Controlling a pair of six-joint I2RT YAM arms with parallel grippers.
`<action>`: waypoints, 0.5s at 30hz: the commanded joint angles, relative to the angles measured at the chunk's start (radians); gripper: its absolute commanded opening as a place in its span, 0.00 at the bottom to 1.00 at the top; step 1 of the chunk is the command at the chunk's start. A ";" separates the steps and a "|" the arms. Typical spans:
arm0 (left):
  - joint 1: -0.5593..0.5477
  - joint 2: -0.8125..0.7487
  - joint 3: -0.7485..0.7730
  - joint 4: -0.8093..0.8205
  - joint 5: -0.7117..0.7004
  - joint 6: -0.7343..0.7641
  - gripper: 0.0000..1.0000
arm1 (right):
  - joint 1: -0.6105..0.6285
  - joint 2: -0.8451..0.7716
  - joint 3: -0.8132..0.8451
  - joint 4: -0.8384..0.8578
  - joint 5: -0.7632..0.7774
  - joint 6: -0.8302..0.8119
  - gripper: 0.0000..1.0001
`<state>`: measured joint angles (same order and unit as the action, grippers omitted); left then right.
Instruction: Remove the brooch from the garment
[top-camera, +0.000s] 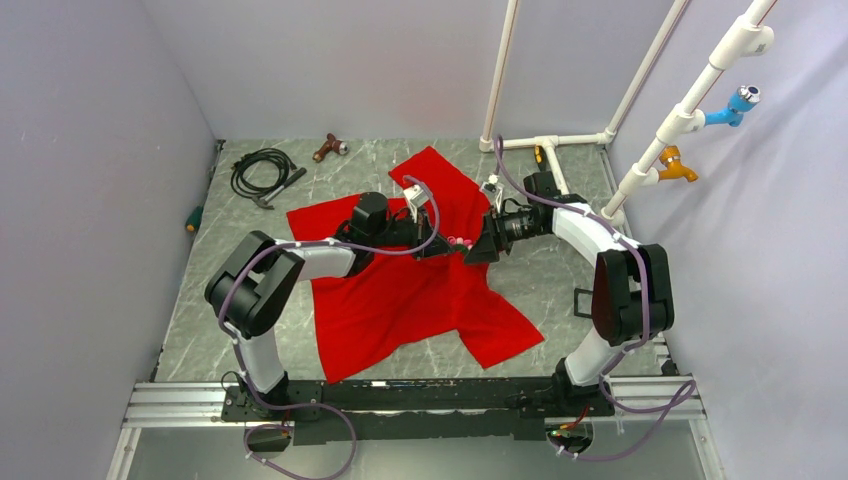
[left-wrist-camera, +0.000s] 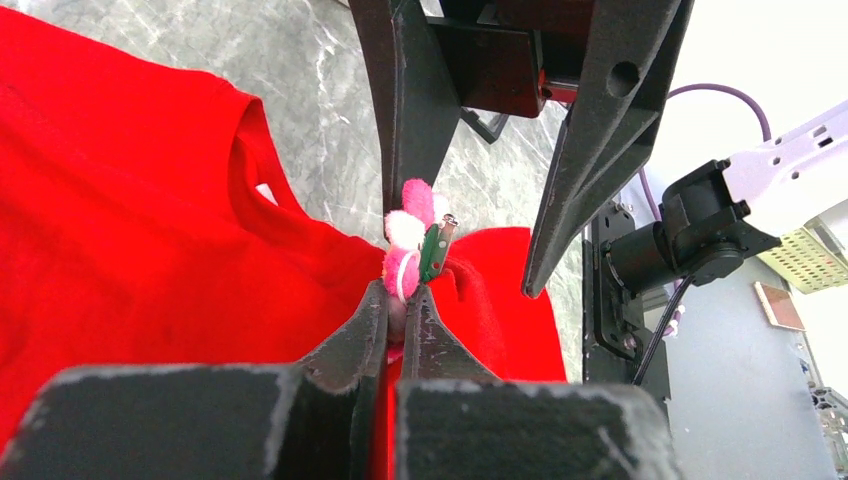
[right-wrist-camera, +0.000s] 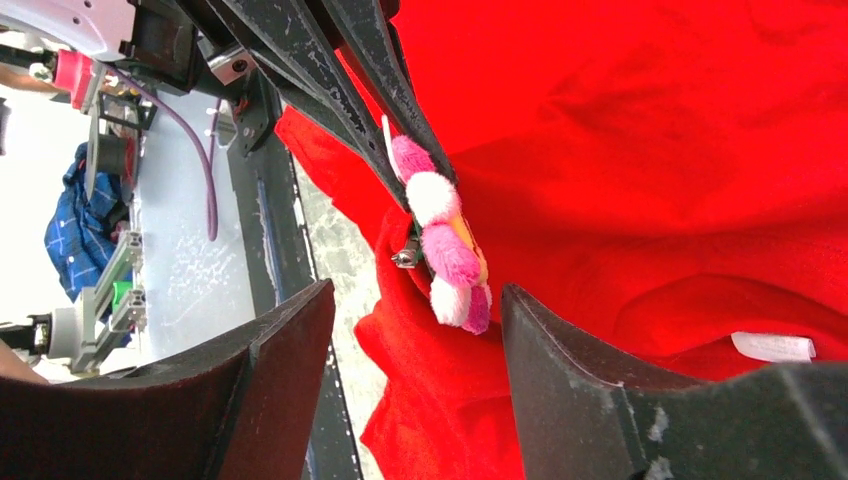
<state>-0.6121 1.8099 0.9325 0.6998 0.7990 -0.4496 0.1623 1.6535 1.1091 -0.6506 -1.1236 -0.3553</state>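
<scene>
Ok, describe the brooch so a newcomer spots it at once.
Find the red T-shirt. On it, right at the left end effector, sits the brooch. It is a tiny fluffy pink-and-white flower, unlike the flat white neck label.

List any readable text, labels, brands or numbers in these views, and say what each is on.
No text can be read in any view.
The neck label on the red garment: white tag, looks blank; any print is too small to tell.
The brooch: pink and white petals, no lettering visible.
</scene>
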 joint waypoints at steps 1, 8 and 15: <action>0.002 0.002 0.021 0.075 0.022 -0.030 0.00 | -0.003 -0.002 0.021 0.074 -0.024 0.053 0.62; 0.002 0.006 0.024 0.072 0.028 -0.032 0.00 | -0.003 0.012 0.032 0.088 -0.031 0.065 0.51; 0.005 0.008 0.025 0.064 0.028 -0.026 0.00 | -0.003 0.027 0.059 0.051 -0.024 0.029 0.27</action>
<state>-0.6117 1.8118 0.9325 0.7010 0.8055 -0.4664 0.1623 1.6730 1.1156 -0.5949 -1.1244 -0.2985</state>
